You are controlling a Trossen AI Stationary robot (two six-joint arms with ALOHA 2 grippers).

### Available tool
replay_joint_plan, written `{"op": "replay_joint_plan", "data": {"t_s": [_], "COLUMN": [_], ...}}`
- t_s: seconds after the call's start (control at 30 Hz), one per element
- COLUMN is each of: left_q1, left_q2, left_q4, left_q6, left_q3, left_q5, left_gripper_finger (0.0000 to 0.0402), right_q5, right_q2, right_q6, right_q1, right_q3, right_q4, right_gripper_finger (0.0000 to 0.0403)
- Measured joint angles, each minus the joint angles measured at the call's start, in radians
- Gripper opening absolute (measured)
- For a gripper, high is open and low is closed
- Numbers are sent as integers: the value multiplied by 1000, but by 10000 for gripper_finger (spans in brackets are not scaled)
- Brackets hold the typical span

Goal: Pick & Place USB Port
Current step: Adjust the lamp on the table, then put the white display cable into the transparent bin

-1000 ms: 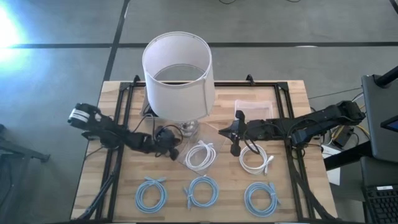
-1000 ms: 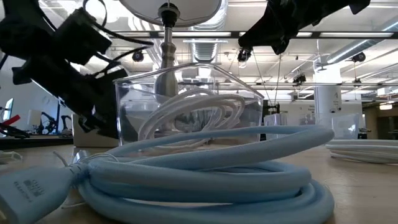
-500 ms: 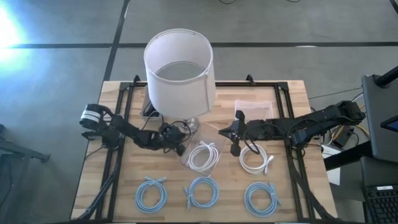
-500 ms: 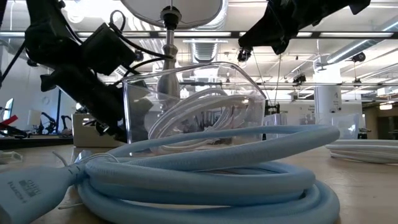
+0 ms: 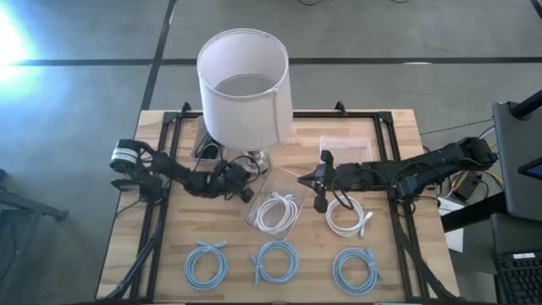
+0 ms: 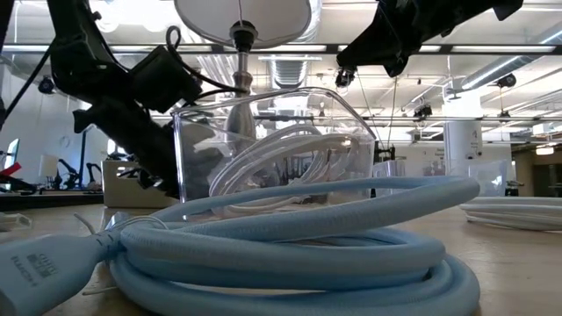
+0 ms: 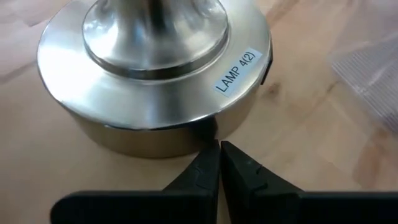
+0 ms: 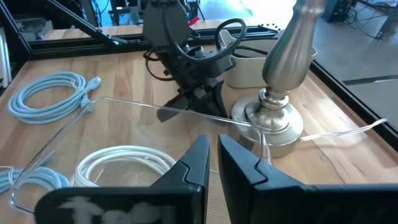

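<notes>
Fingers first: your left gripper is pinched closed with nothing between the tips, nosed right up to the lamp base labelled "LAMP 4(2)". Tips sit at the base's lower edge, touching or nearly so; can't say which. High view puts that left gripper just beside the lamp, so my read is it's doing something at the foot of the lamp, not carrying.

Right gripper is also closed and empty, hanging above the tabletop between the clear plastic tray and the loose white cable coil. Looks parked, leaving the lamp side free for the left arm.

Task item: no USB port I can positively identify. Candidates are the white cable coiled inside the tray and three blue cable coils lined along the near edge. Nothing is held, so the pick isn't made yet.
</notes>
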Motion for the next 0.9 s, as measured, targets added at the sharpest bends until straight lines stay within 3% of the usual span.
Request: {"op": "replay_joint_plan", "data": {"t_s": [0.5, 0.9], "left_q1": [64, 18], "left_q2": [1, -7], "left_q4": [40, 42], "left_q6": [-2, -27], "left_q3": [0, 6], "left_q5": [-44, -30], "left_gripper_finger": [18, 18], "right_q5": [0, -28], "right_q2": [0, 0], "right_q6": [0, 33], "right_q1": [0, 0], "right_q3": [0, -4], "right_q4": [0, -8], "right_gripper_finger": [31, 31]}}
